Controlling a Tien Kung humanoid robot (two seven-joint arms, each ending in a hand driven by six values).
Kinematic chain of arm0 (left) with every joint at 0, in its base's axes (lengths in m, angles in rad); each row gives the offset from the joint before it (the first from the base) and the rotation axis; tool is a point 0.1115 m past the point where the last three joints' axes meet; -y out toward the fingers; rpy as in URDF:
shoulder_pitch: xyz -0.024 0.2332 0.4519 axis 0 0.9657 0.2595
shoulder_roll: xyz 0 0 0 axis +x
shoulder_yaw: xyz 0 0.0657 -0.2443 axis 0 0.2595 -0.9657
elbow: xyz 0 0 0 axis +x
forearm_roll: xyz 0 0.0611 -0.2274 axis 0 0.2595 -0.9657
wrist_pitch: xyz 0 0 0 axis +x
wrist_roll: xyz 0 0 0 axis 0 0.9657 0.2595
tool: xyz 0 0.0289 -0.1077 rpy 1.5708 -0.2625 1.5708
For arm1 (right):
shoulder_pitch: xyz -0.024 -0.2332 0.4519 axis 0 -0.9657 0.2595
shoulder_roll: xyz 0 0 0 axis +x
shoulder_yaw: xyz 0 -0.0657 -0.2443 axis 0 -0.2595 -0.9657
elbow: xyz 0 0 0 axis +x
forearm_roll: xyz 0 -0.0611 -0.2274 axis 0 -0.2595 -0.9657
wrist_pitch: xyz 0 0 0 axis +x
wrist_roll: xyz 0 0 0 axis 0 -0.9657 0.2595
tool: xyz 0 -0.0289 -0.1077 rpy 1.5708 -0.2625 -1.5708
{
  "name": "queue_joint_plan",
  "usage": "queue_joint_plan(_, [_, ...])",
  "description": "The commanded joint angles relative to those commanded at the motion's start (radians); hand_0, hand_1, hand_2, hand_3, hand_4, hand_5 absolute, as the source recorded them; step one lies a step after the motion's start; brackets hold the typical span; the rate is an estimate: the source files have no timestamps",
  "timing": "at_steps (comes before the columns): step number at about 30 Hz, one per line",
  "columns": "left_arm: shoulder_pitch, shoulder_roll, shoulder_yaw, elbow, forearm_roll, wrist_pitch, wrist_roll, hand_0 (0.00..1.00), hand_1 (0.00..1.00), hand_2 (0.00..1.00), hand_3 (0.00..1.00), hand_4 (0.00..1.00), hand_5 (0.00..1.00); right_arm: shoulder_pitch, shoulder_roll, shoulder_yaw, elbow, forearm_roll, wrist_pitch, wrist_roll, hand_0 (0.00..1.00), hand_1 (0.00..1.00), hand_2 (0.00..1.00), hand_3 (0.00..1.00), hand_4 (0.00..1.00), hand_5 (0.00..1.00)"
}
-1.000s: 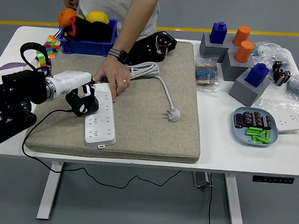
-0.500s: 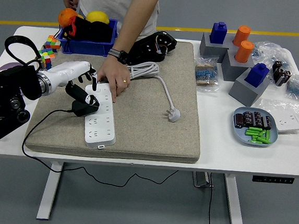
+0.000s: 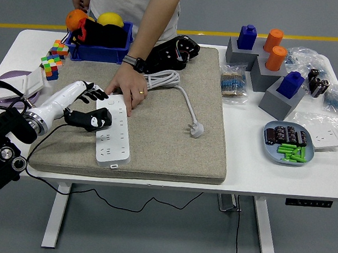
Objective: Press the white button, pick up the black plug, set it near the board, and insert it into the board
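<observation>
Grey mat (image 3: 174,133) on white table (image 3: 260,170): black plug (image 3: 92,120) sits at white board (image 3: 114,130) left edge, person's hand (image 3: 128,87) pinning board top. Left hand (image 3: 88,91) just above plug, fingers loose, holding nothing.

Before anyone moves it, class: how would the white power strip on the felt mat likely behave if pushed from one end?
The power strip looks rigid, a long flat bar, so it would probably slide or pivot rather than tip. The coiled white cord attached to it may tug it. The person's hand pressing one end, and the black plug at its side, would likely resist movement.
</observation>
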State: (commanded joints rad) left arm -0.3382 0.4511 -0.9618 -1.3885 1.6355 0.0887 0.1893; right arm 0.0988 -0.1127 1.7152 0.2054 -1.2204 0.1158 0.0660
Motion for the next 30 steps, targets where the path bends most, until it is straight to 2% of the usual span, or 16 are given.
queue_joint_plan(10, [0.034,-0.021,-0.006,-0.016,0.005,-0.010,0.021,0.777,0.773,0.696,0.788,0.790,0.312,-0.003,0.001,-0.011,0.004,0.008,-0.002,0.001,0.722,0.603,0.551,0.665,0.740,0.494])
queue_joint_plan(12, [0.037,-0.023,-0.005,-0.019,0.003,-0.011,0.023,0.759,0.754,0.661,0.778,0.778,0.308,-0.004,0.003,-0.007,0.003,0.006,-0.001,0.001,0.721,0.603,0.551,0.665,0.740,0.492])
queue_joint_plan(30, [0.020,-0.051,0.043,0.009,-0.014,-0.016,0.024,0.703,0.705,0.616,0.761,0.775,0.292,-0.005,0.007,-0.002,0.003,0.007,-0.001,0.002,0.722,0.602,0.551,0.664,0.739,0.492])
